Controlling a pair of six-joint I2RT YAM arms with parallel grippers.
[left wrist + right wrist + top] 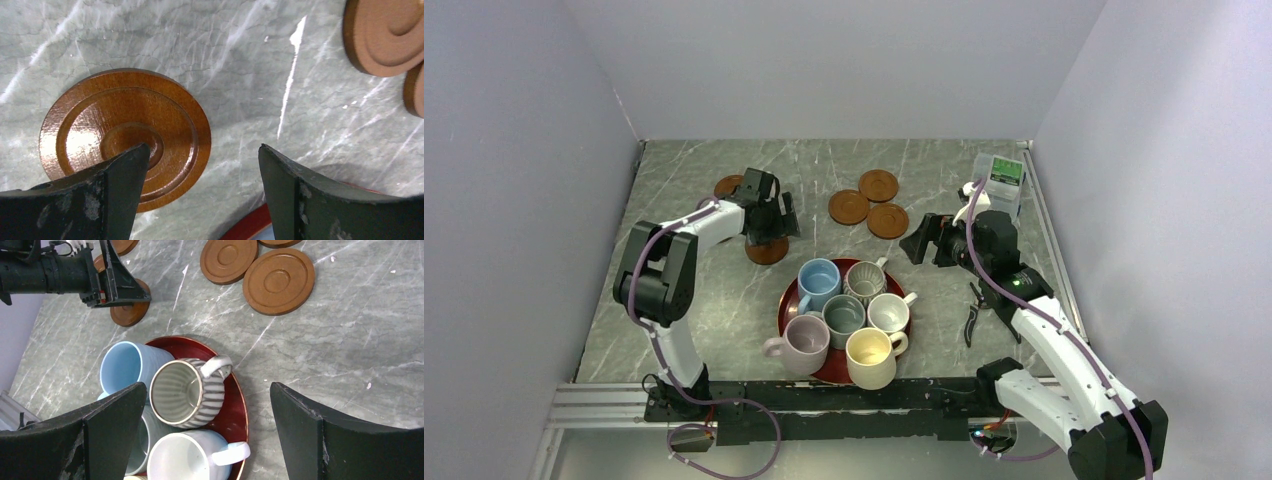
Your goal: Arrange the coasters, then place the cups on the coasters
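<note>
The coasters (878, 185) are lying loose on the surface (724, 310) toward the top of the frame. Three are huddling at upper centre, one lone coaster (767, 254) is sitting left of centre, and another coaster (727, 186) is peeking out at upper left (a sixth I cannot make out for certain). Nothing is looking arranged yet, to my eye.

All six cups (871, 355) are crowding the red tray (783, 311) at lower centre, none on a coaster, so nearly the whole job is waiting. The left jaws are hanging wide open over the lone coaster, gripping nothing. The right jaws are gaping empty off to the right of the ribbed cup (180, 390).

The overhead view is giving the full layout. Only the left wrist view is showing the lone coaster's glossy rings. The right wrist view is catching the left jaws side-on, low over that coaster (touching or not, I cannot tell).
</note>
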